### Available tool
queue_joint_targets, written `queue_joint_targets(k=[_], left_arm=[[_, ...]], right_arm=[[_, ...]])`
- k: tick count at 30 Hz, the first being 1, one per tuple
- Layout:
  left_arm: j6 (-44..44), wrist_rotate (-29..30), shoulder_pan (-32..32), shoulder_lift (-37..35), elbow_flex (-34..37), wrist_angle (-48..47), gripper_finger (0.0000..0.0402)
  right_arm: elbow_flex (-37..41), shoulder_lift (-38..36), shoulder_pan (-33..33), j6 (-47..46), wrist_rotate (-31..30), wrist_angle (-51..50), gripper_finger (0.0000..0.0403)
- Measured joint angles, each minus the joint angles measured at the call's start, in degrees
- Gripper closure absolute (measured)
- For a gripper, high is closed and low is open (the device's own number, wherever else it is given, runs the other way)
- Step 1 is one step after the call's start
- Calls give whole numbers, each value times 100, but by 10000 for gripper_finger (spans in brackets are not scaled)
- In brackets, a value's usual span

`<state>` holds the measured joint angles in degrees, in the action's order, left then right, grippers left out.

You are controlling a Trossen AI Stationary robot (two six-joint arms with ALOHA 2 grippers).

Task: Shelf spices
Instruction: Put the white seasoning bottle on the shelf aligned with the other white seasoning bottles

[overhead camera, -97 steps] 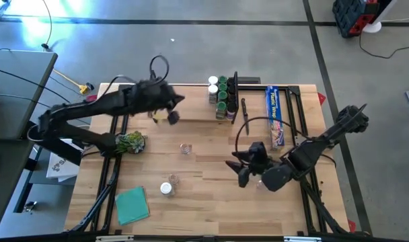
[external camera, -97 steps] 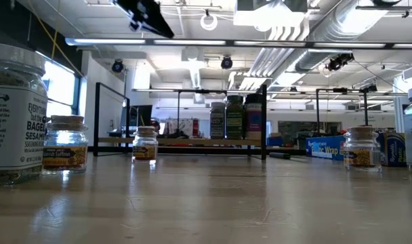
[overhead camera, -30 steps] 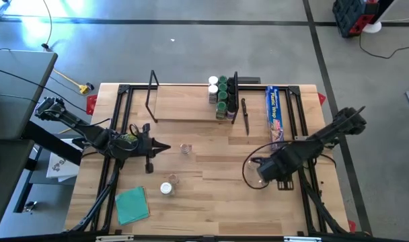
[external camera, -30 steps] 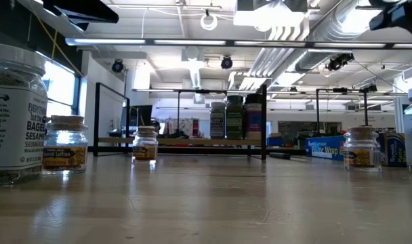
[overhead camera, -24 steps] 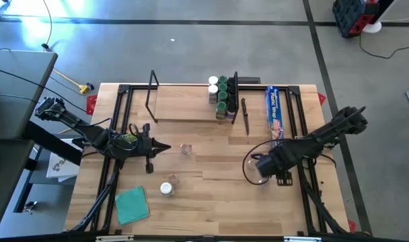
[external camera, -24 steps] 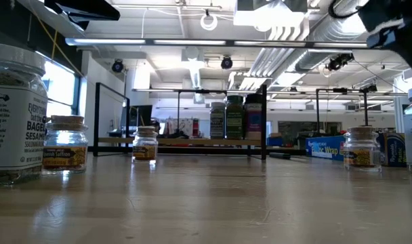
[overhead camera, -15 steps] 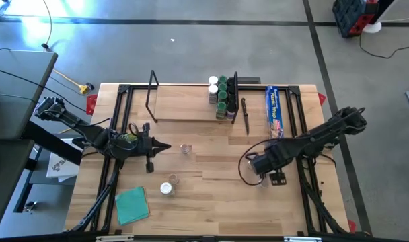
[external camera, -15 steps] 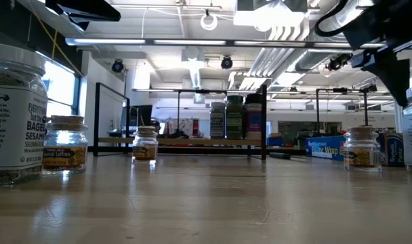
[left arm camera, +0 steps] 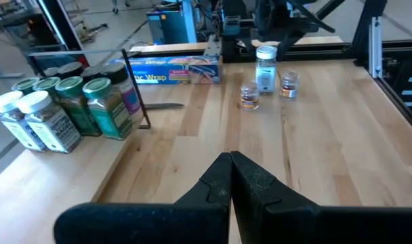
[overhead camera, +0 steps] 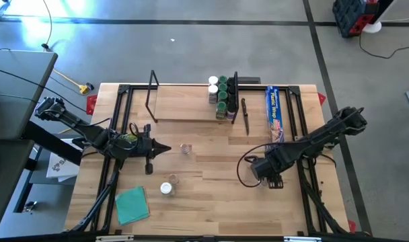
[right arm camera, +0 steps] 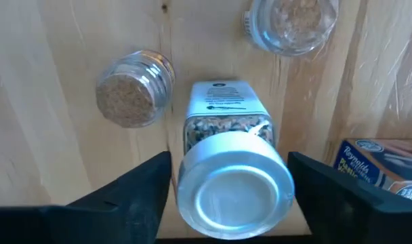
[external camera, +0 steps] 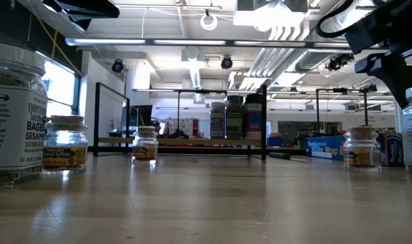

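Several spice jars (overhead camera: 221,94) stand at the right end of the light-wood shelf (overhead camera: 184,104) at the table's far side. My right gripper (right arm camera: 230,193) points down, open, one finger on each side of a white-lidded jar (right arm camera: 234,186) standing at the table's right; I cannot tell whether they touch it. Two small jars (right arm camera: 133,95) (right arm camera: 292,24) stand beside it. Loose jars (overhead camera: 167,188) (overhead camera: 186,148) stand mid-table. My left gripper (overhead camera: 165,148) hovers shut at the table's left, holding nothing.
The blue wrap box (overhead camera: 276,114) lies right of the shelf, close to my right gripper, with a thin dark tool (overhead camera: 245,115) beside it. A teal pad (overhead camera: 132,204) lies near the front left. A green leafy bunch (overhead camera: 127,139) sits under my left arm.
My right gripper has come down over the white-lidded jar and shifted a little toward the table's right; in the low view it has dropped in from the top right. The jars have not moved.
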<state>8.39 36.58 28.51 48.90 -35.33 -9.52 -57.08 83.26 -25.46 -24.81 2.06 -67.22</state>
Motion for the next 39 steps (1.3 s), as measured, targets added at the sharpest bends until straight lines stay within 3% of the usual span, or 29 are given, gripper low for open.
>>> queue_joint_targets(k=[7, 11, 18, 22, 29, 34, 39], left_arm=[[-68, 68, -1, 0, 0, 17, 401], [-68, 59, 0, 0, 0, 29, 402], [-2, 66, -1, -7, 0, 46, 402], [54, 89, -4, -9, 0, 44, 401], [111, 173, -2, -183, -2, 39, 402], [657, 117, -2, -392, -7, -137, 402], [1095, -120, -1, -431, -7, -594, 402]], right_arm=[[-38, 6, -9, -452, 30, -63, 212], [-561, 11, 48, -838, -14, -737, 213], [-2526, 150, 314, -1269, -714, -1883, 213], [-3752, 996, 786, -453, -1067, -1823, 213], [-5585, 3121, 1869, 1861, -932, -1423, 213], [-6197, 4159, 2366, 2531, -557, -1080, 213], [-6584, 4726, 2587, 2678, -390, -1021, 213]])
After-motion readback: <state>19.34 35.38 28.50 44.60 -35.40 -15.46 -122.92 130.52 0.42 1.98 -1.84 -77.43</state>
